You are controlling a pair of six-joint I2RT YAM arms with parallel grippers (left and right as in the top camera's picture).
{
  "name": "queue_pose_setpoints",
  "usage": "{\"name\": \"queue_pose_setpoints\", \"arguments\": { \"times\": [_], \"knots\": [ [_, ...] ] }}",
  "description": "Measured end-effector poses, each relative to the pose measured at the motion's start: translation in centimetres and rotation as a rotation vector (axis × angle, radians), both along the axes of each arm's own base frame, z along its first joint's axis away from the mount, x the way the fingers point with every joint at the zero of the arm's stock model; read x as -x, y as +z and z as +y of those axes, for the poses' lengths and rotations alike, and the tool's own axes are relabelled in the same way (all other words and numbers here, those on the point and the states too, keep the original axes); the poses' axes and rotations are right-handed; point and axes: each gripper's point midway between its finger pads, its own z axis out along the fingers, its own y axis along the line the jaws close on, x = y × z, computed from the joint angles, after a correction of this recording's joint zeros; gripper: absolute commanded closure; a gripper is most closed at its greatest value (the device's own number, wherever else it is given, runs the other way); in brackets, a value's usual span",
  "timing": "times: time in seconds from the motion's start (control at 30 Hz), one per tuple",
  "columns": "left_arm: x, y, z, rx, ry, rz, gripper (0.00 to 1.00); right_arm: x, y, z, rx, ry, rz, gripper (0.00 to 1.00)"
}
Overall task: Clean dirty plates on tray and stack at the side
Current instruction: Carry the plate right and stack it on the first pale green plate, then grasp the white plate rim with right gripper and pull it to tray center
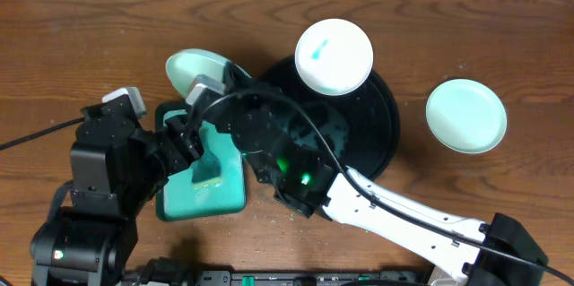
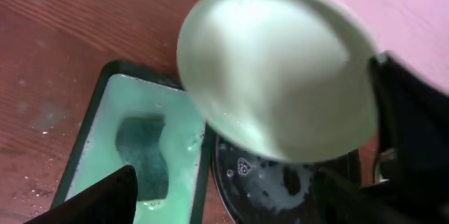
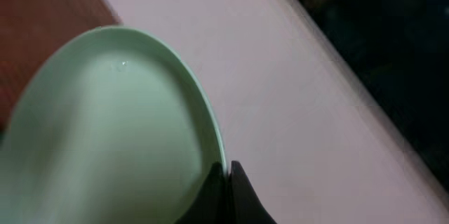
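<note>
Currently right gripper point(image 3: 227, 176) pinching rim of pale mint round plate point(image 1: 191, 67), tilted in air by teal rectangular sponge tray point(image 1: 224, 203). Left gripper point(image 2: 226, 199) fingers apart, empty. Risk: thin grip on likely-wet rim, plate slips, drops. White smeared plate point(image 1: 334, 56) sits on large black round tray point(image 1: 381, 125), looks unwashed.

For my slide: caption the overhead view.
Right gripper holds a mint plate beside the sponge tray; white smeared plate rests on black tray.
</note>
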Motion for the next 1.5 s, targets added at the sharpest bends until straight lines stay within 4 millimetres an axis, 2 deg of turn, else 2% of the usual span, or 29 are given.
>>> {"name": "queue_pose_setpoints", "arguments": {
  "times": [0.03,0.07,0.1,0.2,0.27,0.3,0.33,0.37,0.4,0.47,0.5,0.53,0.57,0.6,0.67,0.7,0.73,0.77,0.83,0.87,0.93,1.07,1.13,1.23,1.33,1.43,1.5],
  "knots": [
    [0.0,0.0,0.0,0.000,0.000,0.000,0.20,-0.2,-1.6,-0.7,-0.041,-0.030,0.089,0.99],
    [0.0,0.0,0.0,0.000,0.000,0.000,0.20,-1.0,-3.8,-2.3,-0.100,-0.096,0.204,0.99],
    [0.0,0.0,0.0,0.000,0.000,-0.001,0.20,-1.4,-4.8,-3.2,-0.142,-0.132,0.266,0.99],
    [0.0,0.0,0.0,0.000,0.000,-0.002,0.20,-4.7,-8.2,-8.3,-0.352,-0.295,0.495,0.99],
    [0.0,0.0,0.0,0.000,0.000,-0.002,0.20,-6.5,-8.8,-11.1,-0.496,-0.332,0.618,0.99],
    [0.0,0.0,0.0,0.000,0.000,-0.001,0.20,-7.6,-8.6,-13.9,-0.590,-0.367,0.686,0.99],
    [0.0,0.0,0.0,0.000,0.000,-0.001,0.20,-7.8,-8.4,-14.8,-0.628,-0.375,0.710,0.99],
    [0.0,0.0,0.0,0.000,0.000,-0.001,0.20,-8.3,-8.0,-18.2,-0.702,-0.431,0.755,0.99],
    [0.0,0.0,0.0,0.000,0.000,-0.001,0.20,-8.6,-7.8,-20.1,-0.739,-0.466,0.767,0.99],
    [0.0,0.0,0.0,0.000,0.000,-0.001,0.20,-9.3,-7.0,-27.2,-0.860,-0.610,0.767,0.99],
    [0.0,0.0,0.0,0.000,0.000,-0.001,0.20,-9.4,-7.5,-33.3,-0.938,-0.757,0.762,0.99],
    [0.0,0.0,0.0,0.000,0.000,-0.001,0.20,-8.8,-8.8,-38.3,-0.993,-0.897,0.770,0.99],
    [0.0,0.0,0.0,0.000,0.000,-0.001,0.20,-8.5,-9.3,-40.3,-1.014,-0.949,0.771,0.99],
    [0.0,0.0,0.0,0.000,0.000,-0.001,0.20,-7.8,-10.5,-43.1,-1.038,-1.034,0.790,0.99],
    [0.0,0.0,0.0,0.000,0.000,-0.001,0.20,-6.6,-12.6,-47.1,-1.076,-1.164,0.814,0.99],
    [0.0,0.0,0.0,0.000,0.000,-0.001,0.20,-5.7,-14.0,-49.2,-1.097,-1.243,0.833,0.99],
    [0.0,0.0,0.0,0.000,0.000,-0.002,0.20,-4.3,-16.4,-51.8,-1.122,-1.354,0.874,0.99],
    [0.0,0.0,0.0,0.000,0.000,-0.001,0.20,-3.9,-17.0,-52.4,-1.125,-1.383,0.883,0.99],
    [0.0,0.0,0.0,0.000,0.000,-0.002,0.20,-2.6,-19.7,-54.7,-1.152,-1.486,0.926,0.99],
    [0.0,0.0,0.0,0.000,0.000,-0.001,0.20,-2.4,-20.1,-55.0,-1.156,-1.499,0.931,0.99],
    [0.0,0.0,0.0,0.000,0.000,-0.001,0.20,-1.5,-22.2,-56.0,-1.170,-1.559,0.978,0.98],
    [0.0,0.0,0.0,0.000,0.000,-0.001,0.20,-0.9,-24.0,-55.3,-1.167,-1.578,1.061,0.60],
    [0.0,0.0,0.0,0.000,0.000,-0.001,0.20,-1.2,-23.9,-54.6,-1.160,-1.559,1.071,0.51],
    [0.0,0.0,0.0,0.000,0.000,-0.001,0.20,-1.7,-23.6,-53.0,-1.132,-1.519,1.094,0.48],
    [0.0,0.0,0.0,0.000,0.000,-0.002,0.20,-3.8,-22.0,-50.6,-1.080,-1.399,1.062,0.48],
    [0.0,0.0,0.0,0.000,0.000,-0.002,0.20,-7.7,-19.2,-46.5,-0.994,-1.143,0.995,0.47],
    [0.0,0.0,0.0,0.000,0.000,-0.001,0.20,-9.9,-17.7,-42.3,-0.913,-0.959,0.971,0.46]
  ]
}}
